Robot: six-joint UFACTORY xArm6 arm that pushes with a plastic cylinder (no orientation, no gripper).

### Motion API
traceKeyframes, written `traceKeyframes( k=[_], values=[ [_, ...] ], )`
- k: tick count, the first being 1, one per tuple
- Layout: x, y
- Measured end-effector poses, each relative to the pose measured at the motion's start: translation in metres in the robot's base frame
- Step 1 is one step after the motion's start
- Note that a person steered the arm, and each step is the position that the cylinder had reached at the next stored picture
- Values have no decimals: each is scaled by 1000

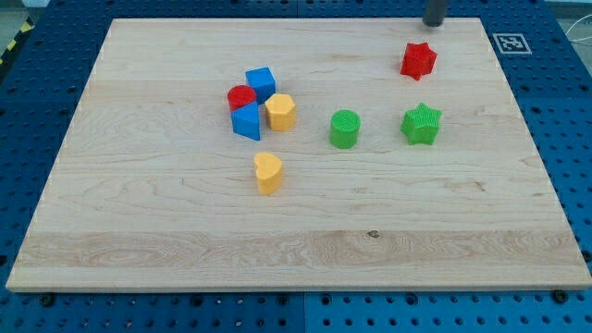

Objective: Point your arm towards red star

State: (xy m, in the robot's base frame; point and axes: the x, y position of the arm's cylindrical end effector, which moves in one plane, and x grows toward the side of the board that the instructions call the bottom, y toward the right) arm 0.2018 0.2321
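Cut off: only a short dark-grey stub of the rod [435,12] is seen at the view's top edge; everything above it is lost beyond the frame.
Hard to make out: the red cylinder [240,96] is partly covered by the two blue blocks beside it, so only its top is seen. The shape of the two blue blocks cannot be fixed with certainty.
Containers: nothing in the view is held inside anything else; all blocks lie loose on the wooden table [166,240].
End effector: a plain rod with no parts to spread or close, and nothing is held by it. My tip [434,24] is seen just above the red star, slightly to the view's right, apart from it and touching no block.
Red star [418,60]: placed near the table's top-right corner, alone.
Green star [422,124]: below the red star, well apart.
Green cylinder [345,129]: below and left of the red star.
Cluster: far left of the red star, an upper blue block [261,82], a lower blue block [247,121], the red cylinder and a yellow hexagonal block [280,112] are packed touching.
Yellow heart-like block [268,172]: lowest, left of the red star.
Marker: a black-and-white tag [511,43] is seen right of the red star.
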Motion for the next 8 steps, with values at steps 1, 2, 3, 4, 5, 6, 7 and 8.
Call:
traceKeyframes(
  k=[1,2,3,4,5,6,7,8],
  values=[
    [0,6],
    [0,6],
    [0,12],
    [24,28],
    [53,21],
    [74,0],
    [93,-32],
    [106,-65]
  ],
)
